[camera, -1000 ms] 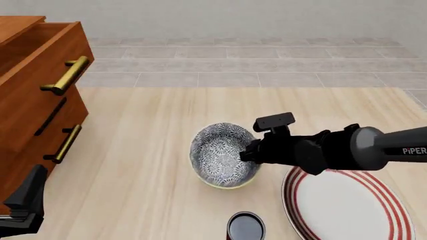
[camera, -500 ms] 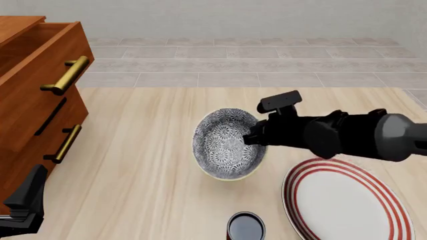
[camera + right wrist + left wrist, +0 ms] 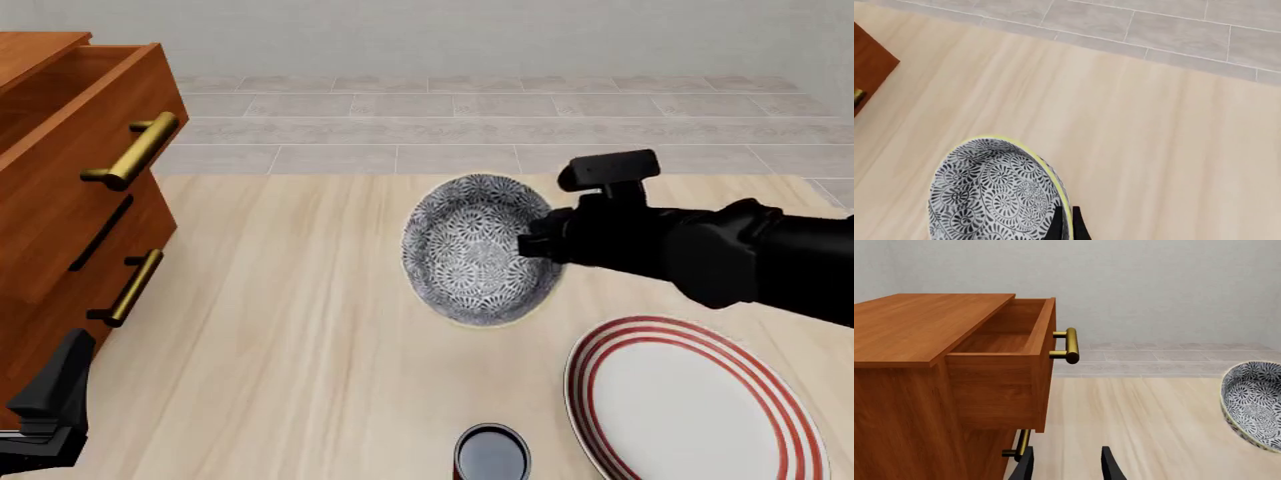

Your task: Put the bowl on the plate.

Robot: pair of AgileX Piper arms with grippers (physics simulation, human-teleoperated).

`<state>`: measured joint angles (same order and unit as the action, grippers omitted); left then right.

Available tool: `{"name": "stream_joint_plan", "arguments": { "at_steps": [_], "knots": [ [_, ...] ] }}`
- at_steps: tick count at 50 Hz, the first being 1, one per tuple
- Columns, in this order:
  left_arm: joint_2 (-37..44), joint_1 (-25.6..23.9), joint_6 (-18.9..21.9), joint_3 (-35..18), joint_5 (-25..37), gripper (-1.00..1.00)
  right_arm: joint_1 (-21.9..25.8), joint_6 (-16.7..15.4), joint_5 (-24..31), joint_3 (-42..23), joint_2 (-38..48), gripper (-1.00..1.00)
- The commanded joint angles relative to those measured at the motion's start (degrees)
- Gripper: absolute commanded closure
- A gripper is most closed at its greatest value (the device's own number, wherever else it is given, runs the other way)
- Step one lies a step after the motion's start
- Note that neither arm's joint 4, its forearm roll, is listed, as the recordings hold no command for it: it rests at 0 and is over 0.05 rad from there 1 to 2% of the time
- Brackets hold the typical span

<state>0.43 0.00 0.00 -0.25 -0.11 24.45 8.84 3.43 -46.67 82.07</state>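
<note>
The grey-and-white floral bowl hangs tilted above the table's middle, its opening facing the camera. My right gripper is shut on the bowl's right rim; in the right wrist view the bowl fills the lower part and the fingertips pinch its yellowish rim. The bowl's edge also shows in the left wrist view. The white plate with red rings lies flat at the front right, below and right of the bowl. My left gripper stands open by the dresser at the front left, holding nothing.
A wooden dresser with brass handles stands at the left, its top drawer pulled open. A small dark cup sits at the front edge, left of the plate. Grey tiled floor lies beyond the table's far edge.
The right gripper has lifted the bowl up and carried it a little to the right and farther back. The left arm has not moved.
</note>
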Motion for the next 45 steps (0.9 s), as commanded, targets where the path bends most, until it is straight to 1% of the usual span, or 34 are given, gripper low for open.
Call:
{"name": "stream_joint_plan", "arguments": {
  "at_steps": [1,12,18,20,21,24,25,26,28,30,31,33,34,36,37,38,45],
  "knots": [
    [0.0,0.0,0.0,0.0,0.0,-1.0,-2.68,0.85,1.54,2.13,-5.65,1.0],
    [0.0,0.0,0.0,0.0,0.0,-1.0,-6.68,1.37,3.83,6.84,-13.79,1.0],
    [0.0,0.0,0.0,0.0,0.0,-1.0,-8.27,1.85,4.98,8.16,-17.19,1.0],
    [0.0,0.0,0.0,0.0,0.0,-1.0,-9.08,2.76,5.55,9.15,-19.15,1.0],
    [0.0,0.0,0.0,0.0,0.0,-1.0,-9.36,4.12,5.55,9.75,-20.13,1.0],
    [0.0,0.0,0.0,0.0,0.0,-1.0,-9.87,4.34,6.21,10.69,-21.75,1.0],
    [0.0,0.0,0.0,0.0,0.0,-1.0,-10.06,6.73,6.22,11.78,-23.45,1.0],
    [0.0,0.0,0.0,0.0,0.0,-1.0,-10.81,7.45,6.77,12.53,-24.92,1.0],
    [0.0,0.0,0.0,0.0,0.0,-1.0,-11.53,7.7,7.15,13.05,-25.84,1.0],
    [0.0,0.0,0.0,0.0,0.0,-1.0,-12.19,9.04,8.02,14.33,-28.16,1.0],
    [0.0,0.0,0.0,0.0,0.0,-1.0,-12.48,8.67,8.72,14.74,-29.12,1.0],
    [0.0,0.0,0.0,0.0,0.0,-1.0,-13.42,9.5,9.8,16.04,-31.37,1.0],
    [0.0,0.0,0.0,0.0,0.0,-1.0,-14.19,9.04,10.36,16.63,-32.22,1.0],
    [0.0,0.0,0.0,0.0,0.0,-1.0,-15.12,9.72,11.15,18.0,-34.14,1.0],
    [0.0,0.0,0.0,0.0,0.0,-1.0,-15.93,9.16,11.63,18.37,-34.67,1.0],
    [0.0,0.0,0.0,0.0,0.0,-1.0,-16.11,9.51,12.13,18.96,-35.63,1.0],
    [0.0,0.0,0.0,0.0,0.0,-1.0,-18.8,9.71,16.4,21.29,-41.18,1.0]
  ]
}}
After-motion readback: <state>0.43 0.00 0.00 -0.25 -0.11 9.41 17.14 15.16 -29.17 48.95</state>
